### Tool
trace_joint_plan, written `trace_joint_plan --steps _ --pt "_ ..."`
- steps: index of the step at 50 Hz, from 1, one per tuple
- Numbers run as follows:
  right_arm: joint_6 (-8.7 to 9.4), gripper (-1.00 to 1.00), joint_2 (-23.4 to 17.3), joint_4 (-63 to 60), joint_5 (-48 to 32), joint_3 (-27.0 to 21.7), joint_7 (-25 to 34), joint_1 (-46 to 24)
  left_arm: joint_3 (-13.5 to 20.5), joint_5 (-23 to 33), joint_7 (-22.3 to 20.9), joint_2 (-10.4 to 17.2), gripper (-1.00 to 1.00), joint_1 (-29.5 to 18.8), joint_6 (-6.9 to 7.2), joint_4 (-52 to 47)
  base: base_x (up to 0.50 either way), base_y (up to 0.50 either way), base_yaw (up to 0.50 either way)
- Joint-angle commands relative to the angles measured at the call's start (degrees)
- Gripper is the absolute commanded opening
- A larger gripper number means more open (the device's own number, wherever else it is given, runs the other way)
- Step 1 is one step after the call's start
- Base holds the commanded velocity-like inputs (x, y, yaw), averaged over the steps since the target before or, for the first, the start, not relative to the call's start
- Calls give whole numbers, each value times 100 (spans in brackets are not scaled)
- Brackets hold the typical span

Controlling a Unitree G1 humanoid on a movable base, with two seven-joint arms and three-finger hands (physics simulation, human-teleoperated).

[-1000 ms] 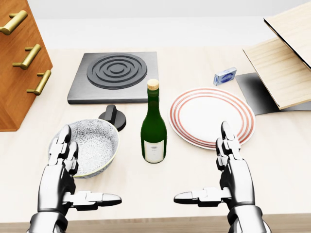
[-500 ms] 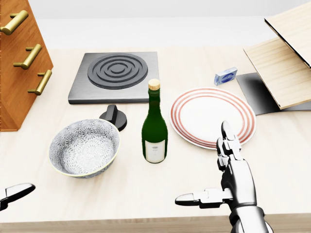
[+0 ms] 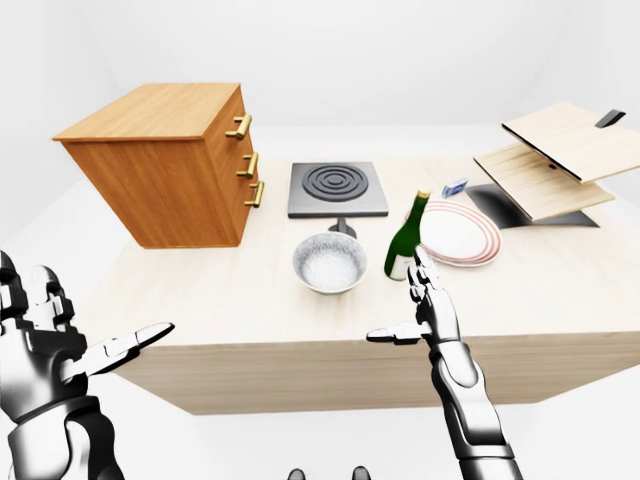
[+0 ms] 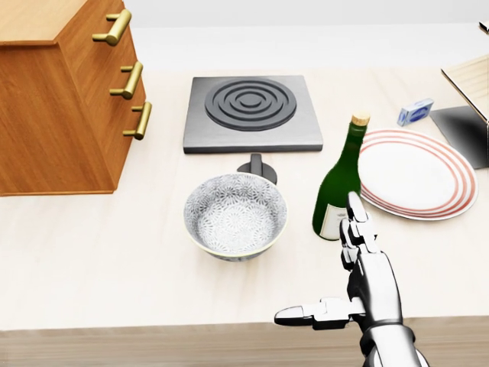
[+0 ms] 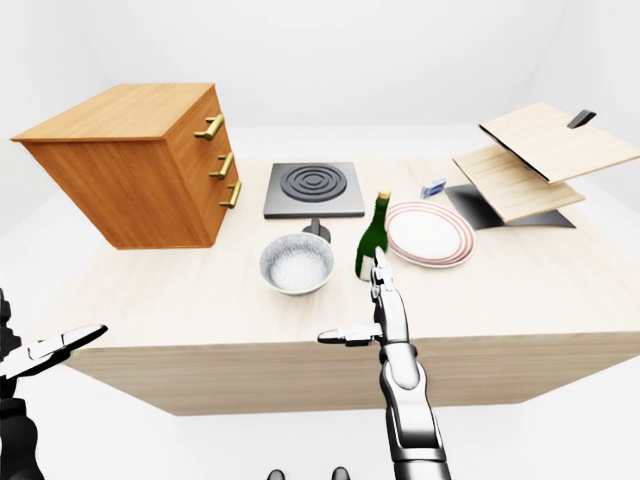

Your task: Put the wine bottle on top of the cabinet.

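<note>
1. Since the earlier head view, the whole picture had shifted: the camera swung toward the left, so the cabinet (image 4: 57,99) filled more of the upper left and the plate (image 4: 412,174) slid toward the right edge. This was the camera's motion, not the things'.
2. Over the same span the left hand (image 3: 45,345) had dropped out of the head view; it showed only in the eye views, low at the left, off the table's (image 3: 200,300) edge.
3. That left hand was spread wide, fingers up and thumb pointing right, holding nothing.
4. The right hand (image 4: 359,283) stood at the bottom of the head view, fingers straight up and thumb stuck out to the left, open and empty.
5. The wine bottle (image 4: 338,183) stood upright on the table, just above the right hand's fingertips (image 4: 354,202) in the head view; whether they touched could not be told.
6. The bottle stood between the patterned bowl (image 4: 235,215) on its left and the red-ringed plate on its right.
7. A dark hotplate (image 4: 252,113) lay above the bowl, with a black knob (image 4: 257,167) between them.
8. The cabinet stood at the left of the table, well apart from the bottle, its brass handles (image 4: 127,79) facing right.
9. A small blue box (image 4: 415,112) lay above the plate, and wooden boards (image 3: 555,155) sat at the far right.
</note>
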Motion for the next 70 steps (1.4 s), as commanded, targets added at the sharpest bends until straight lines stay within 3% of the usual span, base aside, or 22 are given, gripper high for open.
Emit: trace_joint_plan --steps 1,13,17,31,41,47,63,70 --pt "-22 100 4 13 3 -1 -3 21 66 1 -17 -19 100 31 0 -6 -9 50 0" --pt "-22 100 -2 68 -13 3 -12 -5 -111 150 41 -3 100 -1 0 15 -9 50 0" --pt "47 100 4 -39 41 -16 -3 14 -27 56 34 -21 100 17 0 79 -3 50 0" --pt "-5 100 6 9 71 -22 0 17 -35 110 17 -31 100 36 0 109 0 48 0" --pt "120 100 11 40 167 -64 -101 -36 -46 59 62 -6 100 11 0 88 1 3 0" --pt "-39 100 15 19 278 -71 -11 36 -41 100 34 -31 100 33 0 86 6 0 0" --pt "60 100 4 73 183 -63 -102 -41 -78 110 33 -36 100 34 0 40 49 0 0" --pt "57 100 -17 62 46 -6 -120 -33 -39 68 15 -33 100 43 0 75 0 0 0"
